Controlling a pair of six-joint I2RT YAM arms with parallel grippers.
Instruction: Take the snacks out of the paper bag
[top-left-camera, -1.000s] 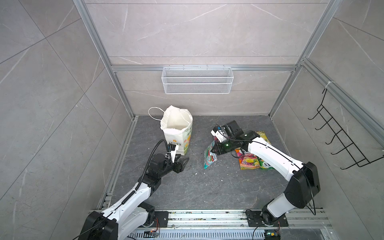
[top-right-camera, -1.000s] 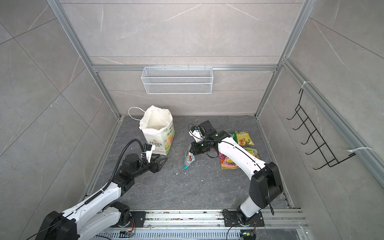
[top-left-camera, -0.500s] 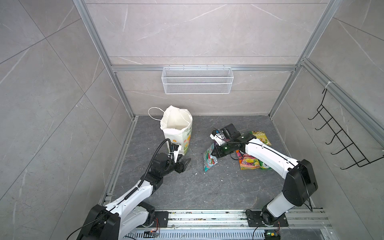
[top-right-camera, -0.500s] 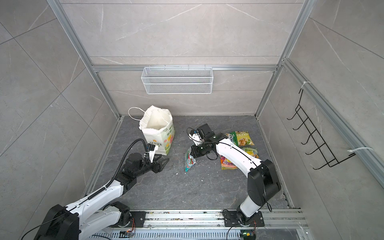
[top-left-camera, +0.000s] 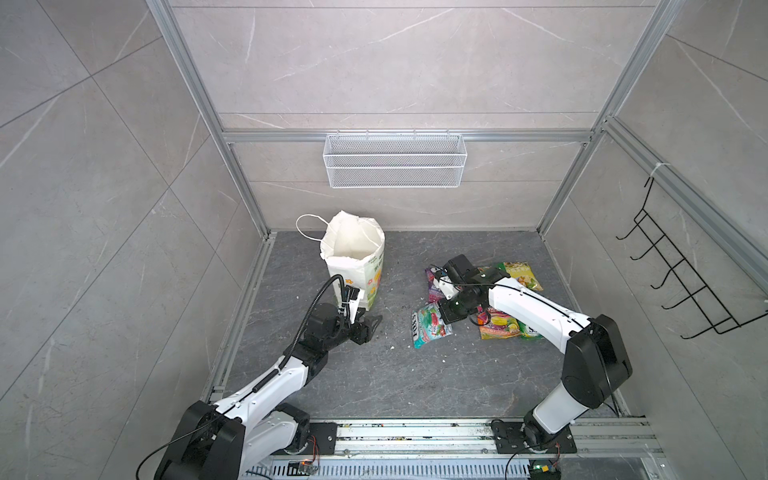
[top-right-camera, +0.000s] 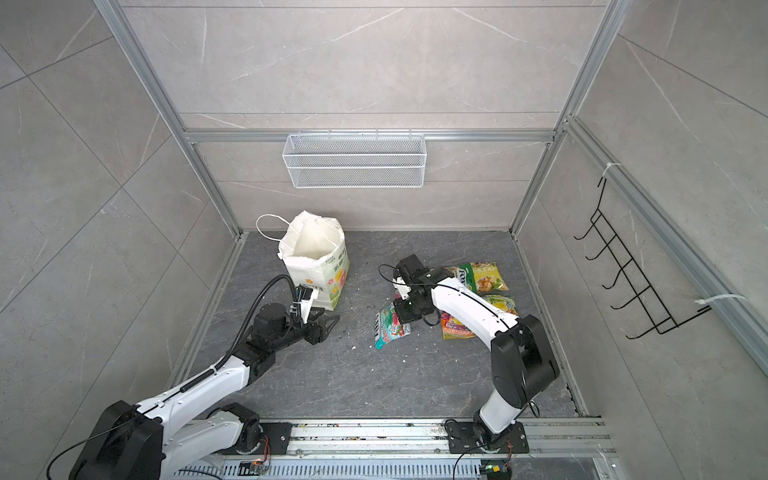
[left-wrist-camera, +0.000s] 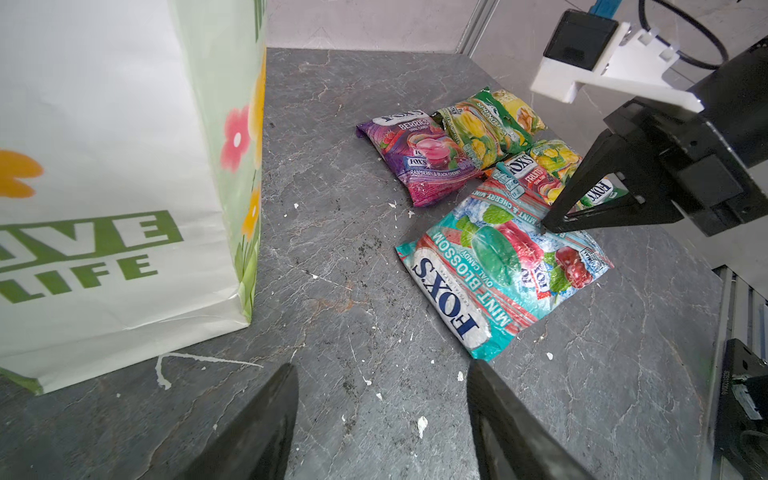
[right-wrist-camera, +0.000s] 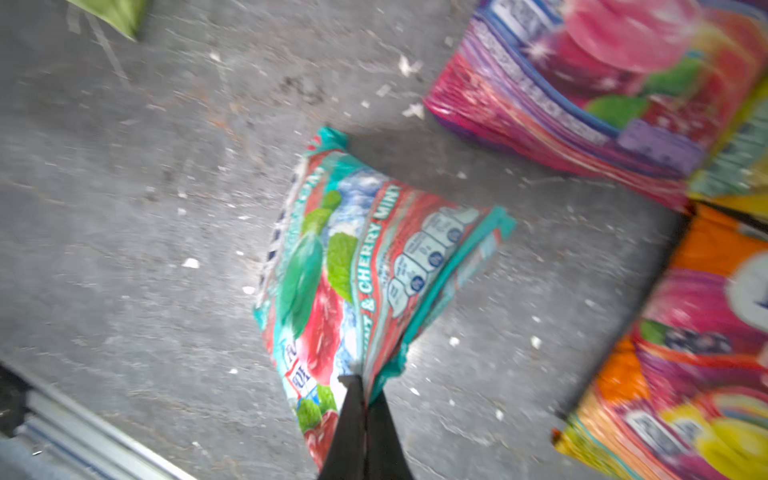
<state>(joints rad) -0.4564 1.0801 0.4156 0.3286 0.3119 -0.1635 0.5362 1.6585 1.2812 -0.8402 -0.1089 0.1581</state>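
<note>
One paper bag beside at least five snacks.

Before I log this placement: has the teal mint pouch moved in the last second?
Yes. The teal mint pouch, its edge pinched in the right gripper, has shifted slightly away from the paper bag, toward the front rail.

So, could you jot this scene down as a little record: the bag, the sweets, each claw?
bag: tall white flower-printed paper bag, upright, mouth open
sweets out: purple glossy Berries pouch, yellow-green pouch and orange Fruits pouch, clustered on the grey stone floor
left claw: open, empty, low beside the bag
right claw: shut on an edge of the teal-red Mint Blossom pouch
</note>
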